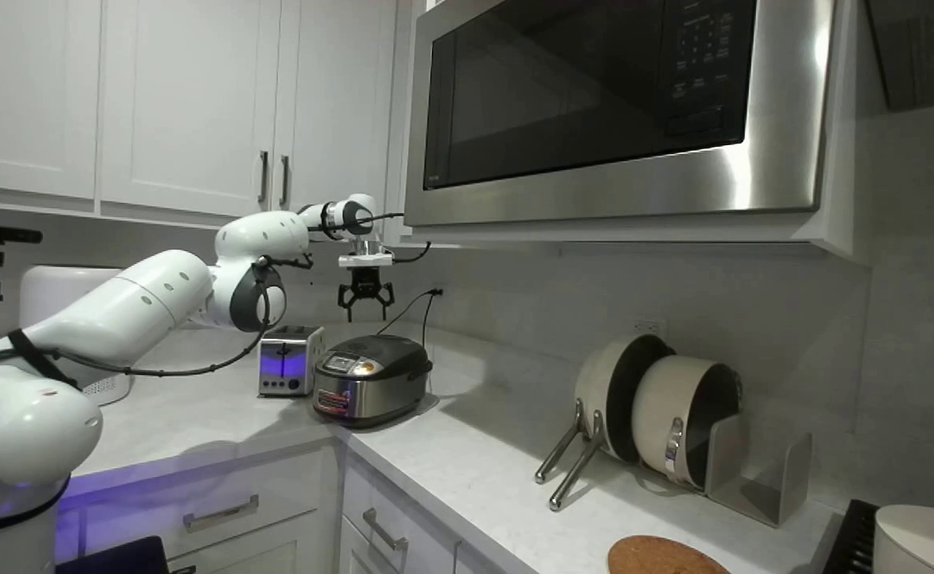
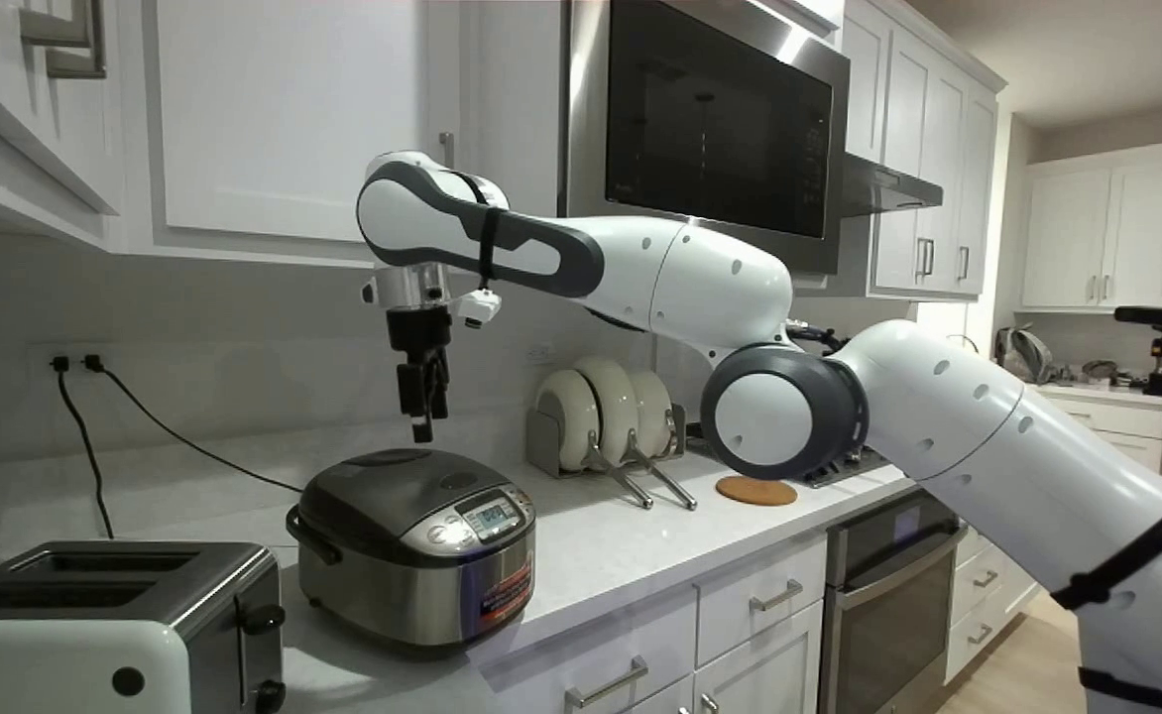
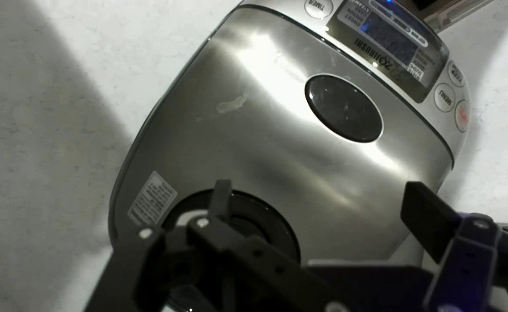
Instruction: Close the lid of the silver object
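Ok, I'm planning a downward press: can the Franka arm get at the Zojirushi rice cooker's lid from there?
Probably yes: the claw hangs open above the Zojirushi rice cooker's lid, and both exterior views show clear air between them.

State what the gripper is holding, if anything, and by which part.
Nothing is held: the gripper is open and empty above the cooker, clear of its lid.

In an exterior view the arm partly hides a white thing, and a brown mat near the front edge of the table is cropped below. The toaster by the inner corner is cut at left and bottom in an exterior view. In the wrist view the gripper covers part of the rice cooker, whose label is too blurred to read.
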### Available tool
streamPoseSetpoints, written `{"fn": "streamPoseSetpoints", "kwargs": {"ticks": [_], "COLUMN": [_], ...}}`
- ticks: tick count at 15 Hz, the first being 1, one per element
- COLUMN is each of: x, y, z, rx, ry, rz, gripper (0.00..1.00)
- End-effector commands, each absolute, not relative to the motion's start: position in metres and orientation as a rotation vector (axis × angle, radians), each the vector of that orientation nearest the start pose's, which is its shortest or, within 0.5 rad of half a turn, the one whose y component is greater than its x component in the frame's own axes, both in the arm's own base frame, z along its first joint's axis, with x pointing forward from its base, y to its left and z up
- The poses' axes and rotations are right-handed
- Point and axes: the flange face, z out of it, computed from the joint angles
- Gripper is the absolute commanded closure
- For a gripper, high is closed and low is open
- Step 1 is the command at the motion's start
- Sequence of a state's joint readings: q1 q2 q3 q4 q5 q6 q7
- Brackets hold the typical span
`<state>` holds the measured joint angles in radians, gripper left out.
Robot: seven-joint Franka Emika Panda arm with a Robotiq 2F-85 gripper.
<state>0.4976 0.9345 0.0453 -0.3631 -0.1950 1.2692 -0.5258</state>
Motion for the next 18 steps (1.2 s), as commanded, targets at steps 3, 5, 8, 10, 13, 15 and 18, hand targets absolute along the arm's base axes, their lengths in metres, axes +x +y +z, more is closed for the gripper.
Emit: {"fn": "streamPoseSetpoints", "kwargs": {"ticks": [3,5,8,10,13,15,18], "x": [0.628,0.618,0.603,0.592,0.594,0.589,0.59], "y": [0.347,0.355,0.366,0.374,0.379,0.383,0.381], "z": [0.563,0.571,0.583,0.59,0.585,0.589,0.588], "rx": [-2.919,-2.924,-2.93,-2.954,-2.912,-2.918,-2.924], "ry": [-1.598,-1.596,-1.604,-1.587,-1.615,-1.61,-1.607], "rz": [0.072,0.072,0.064,0.069,0.049,0.051,0.055], "gripper": [0.0,0.0,0.0,0.0,0.0,0.0,0.0]}}
